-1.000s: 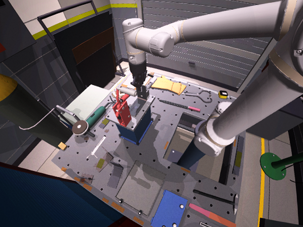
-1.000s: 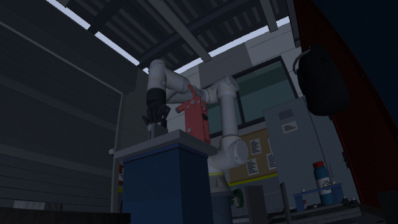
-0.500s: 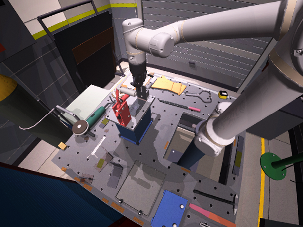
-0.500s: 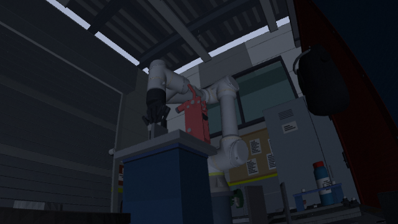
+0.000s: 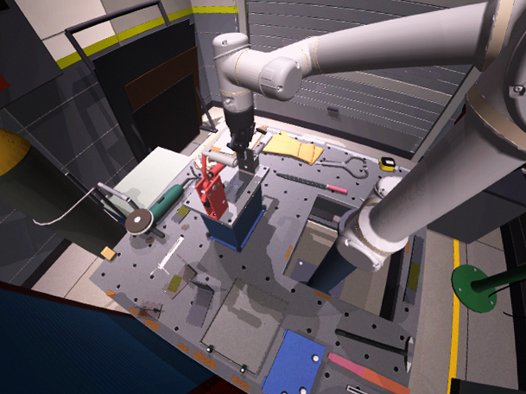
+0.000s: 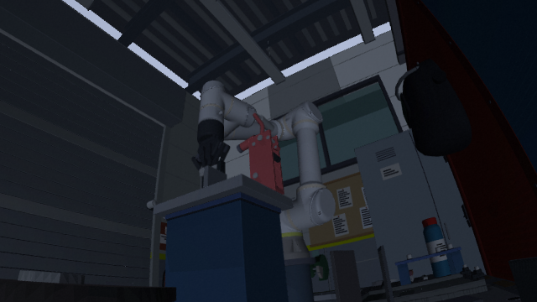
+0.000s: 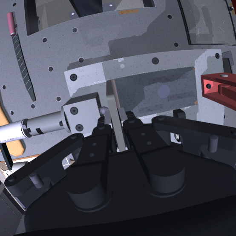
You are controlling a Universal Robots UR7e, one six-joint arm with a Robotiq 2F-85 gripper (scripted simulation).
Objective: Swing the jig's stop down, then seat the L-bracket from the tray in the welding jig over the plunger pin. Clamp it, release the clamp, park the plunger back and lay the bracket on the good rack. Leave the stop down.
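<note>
On the blue pedestal near the back of the table stands the welding jig (image 5: 229, 191) with its grey top plate (image 7: 154, 92). The red toggle clamp (image 5: 212, 194) stands upright on the jig's left side, its arm raised off the plate. The plunger (image 7: 44, 123), a silver cylinder in a grey block, points at the upright leg of the L-bracket (image 7: 115, 123), whose flat leg lies on the plate. The bracket stands at the jig's rear edge (image 5: 246, 162). My gripper (image 7: 116, 132) (image 5: 242, 153) (image 6: 207, 167) reaches down from above and is closed on the bracket's upright leg.
A rectangular opening in the table (image 5: 346, 259) lies right of the jig, around the arm's base. An angle grinder (image 5: 159, 210), a file (image 5: 312, 183), pliers, yellow gloves (image 5: 295, 149) and a tape measure lie around the jig. A blue plate (image 5: 294, 366) sits near the front edge.
</note>
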